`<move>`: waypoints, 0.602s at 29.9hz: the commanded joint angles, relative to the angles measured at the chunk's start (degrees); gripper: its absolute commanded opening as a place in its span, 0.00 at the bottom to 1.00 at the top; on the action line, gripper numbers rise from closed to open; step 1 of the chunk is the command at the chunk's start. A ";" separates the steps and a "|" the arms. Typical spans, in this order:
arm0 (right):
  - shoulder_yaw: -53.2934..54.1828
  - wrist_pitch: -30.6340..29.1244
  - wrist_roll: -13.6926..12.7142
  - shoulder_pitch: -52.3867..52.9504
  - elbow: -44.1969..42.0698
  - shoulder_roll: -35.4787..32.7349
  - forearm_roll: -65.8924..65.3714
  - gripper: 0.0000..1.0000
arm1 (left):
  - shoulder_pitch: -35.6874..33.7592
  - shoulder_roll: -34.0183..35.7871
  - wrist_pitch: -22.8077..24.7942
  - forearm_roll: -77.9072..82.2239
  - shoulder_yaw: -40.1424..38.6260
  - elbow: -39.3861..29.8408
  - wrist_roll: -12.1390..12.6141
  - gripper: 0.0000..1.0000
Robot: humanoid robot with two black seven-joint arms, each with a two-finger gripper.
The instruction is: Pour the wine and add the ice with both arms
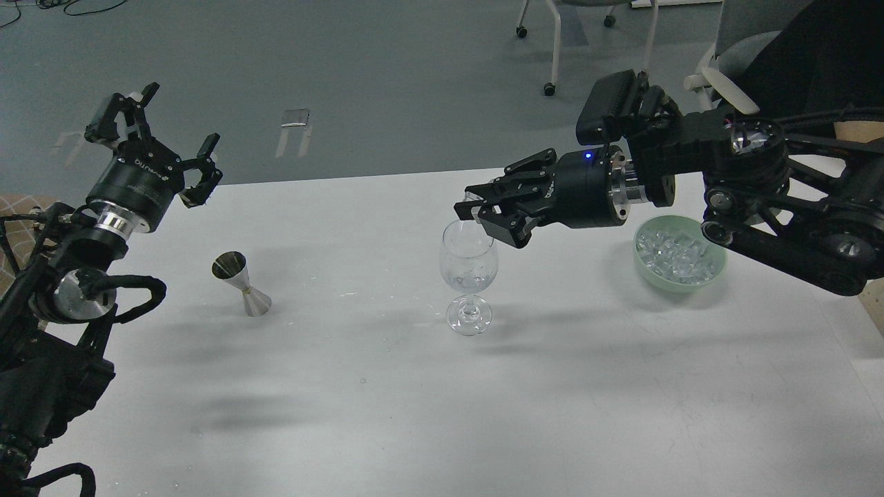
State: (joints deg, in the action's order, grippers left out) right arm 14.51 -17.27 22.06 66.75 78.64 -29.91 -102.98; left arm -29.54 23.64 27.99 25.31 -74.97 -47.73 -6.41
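A clear wine glass (469,262) stands upright at the table's middle, with a little clear wine (468,280) low in its bowl. My right gripper (472,210) hovers just above the glass's rim, its fingers closed on a small whitish ice cube (471,199). A pale green bowl (715,270) full of ice cubes (675,252) sits to the right, under my right arm. A steel jigger (241,283) stands at the left. My left gripper (160,128) is open and empty, raised above and left of the jigger.
The white table (428,400) ends at a far edge behind the glass. Office chairs (587,41) stand on the grey floor beyond. A tan edge (871,293) shows at the far right.
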 commanded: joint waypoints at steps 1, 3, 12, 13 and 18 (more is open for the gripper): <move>-0.09 -0.22 0.00 -0.21 -0.15 0.55 0.15 0.12 | -0.08 -0.08 0.01 0.00 0.09 0.01 -0.01 0.98; -0.09 -0.66 0.08 -0.57 -0.06 1.26 0.06 0.12 | -0.08 -0.08 0.01 0.00 0.09 0.01 -0.01 0.98; -1.05 -1.37 0.00 -0.39 -0.24 2.40 -0.20 0.21 | -0.08 0.00 0.01 0.00 0.09 0.01 0.08 0.98; -1.41 -1.37 0.00 -0.22 -0.24 2.40 -0.20 0.22 | -0.08 0.00 0.01 0.00 0.09 0.01 0.08 0.98; -1.94 -1.37 0.00 -0.30 -0.33 2.40 -0.29 0.24 | -0.08 0.00 0.01 0.00 0.00 0.01 0.00 0.98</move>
State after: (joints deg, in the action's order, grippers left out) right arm 12.74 -18.63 22.06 66.55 78.33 -27.53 -103.25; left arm -29.62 23.64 28.00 25.31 -74.88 -47.73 -6.34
